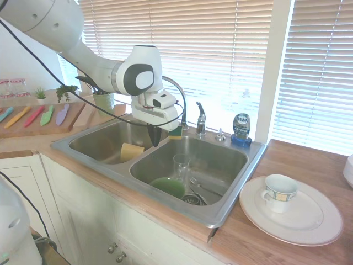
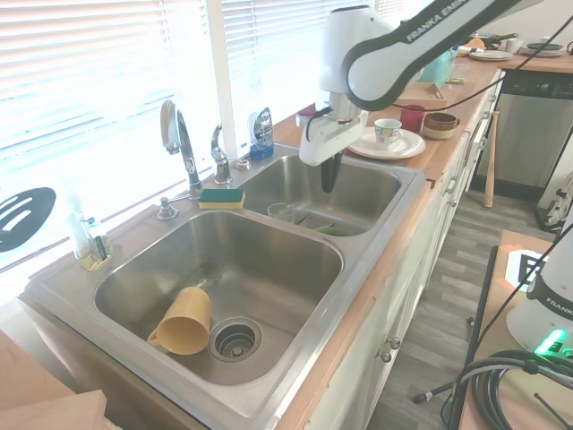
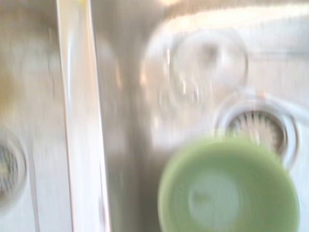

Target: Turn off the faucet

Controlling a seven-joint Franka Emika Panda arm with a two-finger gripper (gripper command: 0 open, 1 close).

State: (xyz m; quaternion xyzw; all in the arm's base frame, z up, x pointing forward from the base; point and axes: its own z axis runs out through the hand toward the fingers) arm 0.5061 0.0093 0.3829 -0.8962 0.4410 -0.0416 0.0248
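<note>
The chrome faucet (image 1: 177, 93) arches over the back of the double sink (image 1: 234, 199), and its short upright lever handle (image 1: 200, 118) stands just right of the spout base. In the second exterior view the spout (image 2: 185, 148) and handle (image 2: 218, 154) sit behind the sponge. My gripper (image 1: 156, 138) hangs fingers down over the sink's divider, in front of the spout and a hand's width left of the handle, touching neither. In the second exterior view the gripper (image 2: 329, 182) shows one dark tip, shut and empty. No water stream can be made out.
A yellow-green sponge (image 1: 175, 131) lies on the back rim beside the gripper. A blue soap bottle (image 1: 241, 128) stands right of the handle. A glass (image 1: 181, 164) and a green bowl (image 1: 168, 186) sit in the right basin, a yellow cup (image 2: 182, 321) in the other. A plate (image 1: 309, 223) bears a mug (image 1: 278, 192).
</note>
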